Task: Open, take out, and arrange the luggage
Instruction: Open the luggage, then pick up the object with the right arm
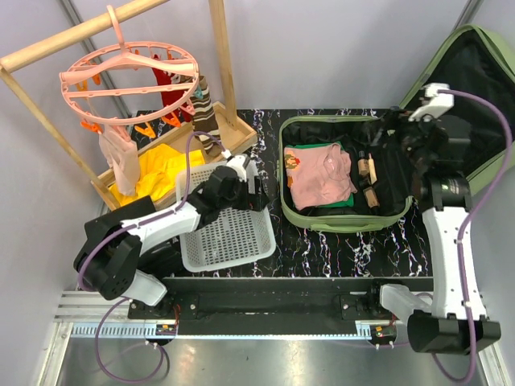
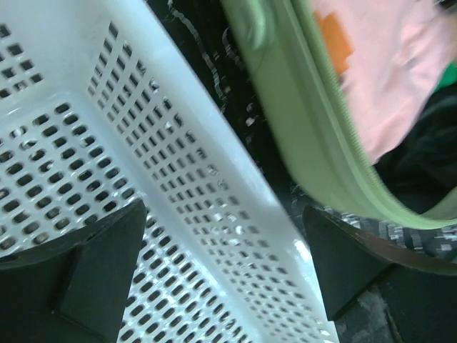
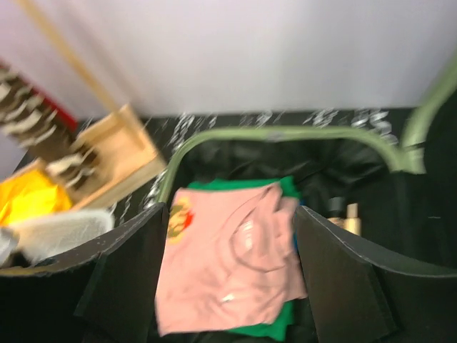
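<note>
One piece of luggage [image 1: 344, 223], a light-green hard-shell case, lay open on the dark marbled table [image 1: 338, 253], its black-lined lid [image 1: 475, 72] raised behind and to its right. Inside the luggage lay one pink shirt [image 1: 318, 173] on top of one green garment [image 1: 342, 203], and to the right of those, also inside, three tan bottles [image 1: 367, 167] rested against the black lining. Just left of the luggage stood one white perforated basket [image 1: 229, 237], its near wall apart from the green shell by a narrow strip of table. The left gripper [image 1: 256, 189] hung over the basket's edge nearest the luggage, its two fingers [image 2: 93, 286] spread wide with nothing between them. The right gripper [image 1: 386, 133] hovered above the luggage's rear right part, its two fingers [image 3: 118, 279] likewise parted and holding nothing, the pink shirt showing between them in the wrist view. Farther left of the luggage, beyond the basket, stood one wooden rack [image 1: 56, 40] carrying one round pink clip hanger [image 1: 129, 76], with one yellow cloth [image 1: 157, 173] lying in the tray at its base.
</note>
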Robot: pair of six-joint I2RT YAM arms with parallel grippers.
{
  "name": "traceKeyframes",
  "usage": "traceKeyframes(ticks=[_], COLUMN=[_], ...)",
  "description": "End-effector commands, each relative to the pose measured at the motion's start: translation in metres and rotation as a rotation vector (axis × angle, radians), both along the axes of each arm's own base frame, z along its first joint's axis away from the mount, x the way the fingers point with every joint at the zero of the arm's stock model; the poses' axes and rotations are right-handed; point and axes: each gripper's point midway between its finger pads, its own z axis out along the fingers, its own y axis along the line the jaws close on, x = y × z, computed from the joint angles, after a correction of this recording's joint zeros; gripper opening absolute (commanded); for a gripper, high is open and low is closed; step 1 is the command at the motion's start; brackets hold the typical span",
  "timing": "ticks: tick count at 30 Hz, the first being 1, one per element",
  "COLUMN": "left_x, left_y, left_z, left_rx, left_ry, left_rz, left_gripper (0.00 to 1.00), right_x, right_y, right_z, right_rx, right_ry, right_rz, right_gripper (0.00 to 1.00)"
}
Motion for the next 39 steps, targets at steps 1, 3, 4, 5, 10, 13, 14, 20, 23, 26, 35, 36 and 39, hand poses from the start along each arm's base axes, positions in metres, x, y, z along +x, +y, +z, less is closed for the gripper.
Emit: traceKeyframes(ticks=[1,3,4,5,10,13,14,20,23,26,35,36,39], left_x=[0.014,0.019,0.021,0.022,0.030,0.030,0.029,0.020,0.013,0.006,0.000,0.003,0.005], left_y=[-0.018,-0.025,-0.028,-0.033,-0.058,-0.068,-0.070,-0.078,-0.078,-0.075,-0.090,-0.091,-0.096], left_z=[0.028,0.034,0.035,0.038,0.036,0.037,0.039,0.047,0.053,0.058,0.078,0.083,0.080], left_rx=[-0.171,-0.195,-0.200,-0.212,-0.252,-0.303,-0.314,-0.364,-0.419,-0.468,-0.646,-0.662,-0.657], left_ry=[-0.027,-0.049,-0.056,-0.064,-0.073,-0.079,-0.085,-0.141,-0.185,-0.205,-0.210,-0.231,-0.229], left_rz=[-0.031,-0.052,-0.067,-0.089,-0.202,-0.233,-0.246,-0.342,-0.378,-0.407,-0.520,-0.524,-0.523], left_gripper=[0.92,0.91,0.89,0.88,0.69,0.69,0.68,0.68,0.68,0.69,0.72,0.72,0.72], right_x=[0.008,0.011,0.014,0.015,0.017,0.016,0.016,0.019,0.021,0.021,0.027,0.028,0.030], right_y=[0.035,0.039,0.040,0.039,0.029,0.026,0.026,0.025,0.026,0.026,0.043,0.042,0.054], right_z=[-0.018,-0.032,-0.044,-0.049,-0.075,-0.081,-0.081,-0.092,-0.097,-0.103,-0.134,-0.141,-0.152], right_rx=[0.035,0.053,0.058,0.057,0.013,0.002,0.001,0.002,0.009,0.013,-0.005,-0.030,-0.064], right_ry=[0.038,0.071,0.095,0.107,0.165,0.175,0.177,0.201,0.219,0.234,0.308,0.328,0.359], right_rz=[0.134,0.148,0.152,0.149,0.102,0.089,0.086,0.084,0.089,0.084,0.106,0.085,0.090], right_gripper=[0.80,0.81,0.81,0.81,0.82,0.83,0.83,0.83,0.83,0.82,0.79,0.79,0.78])
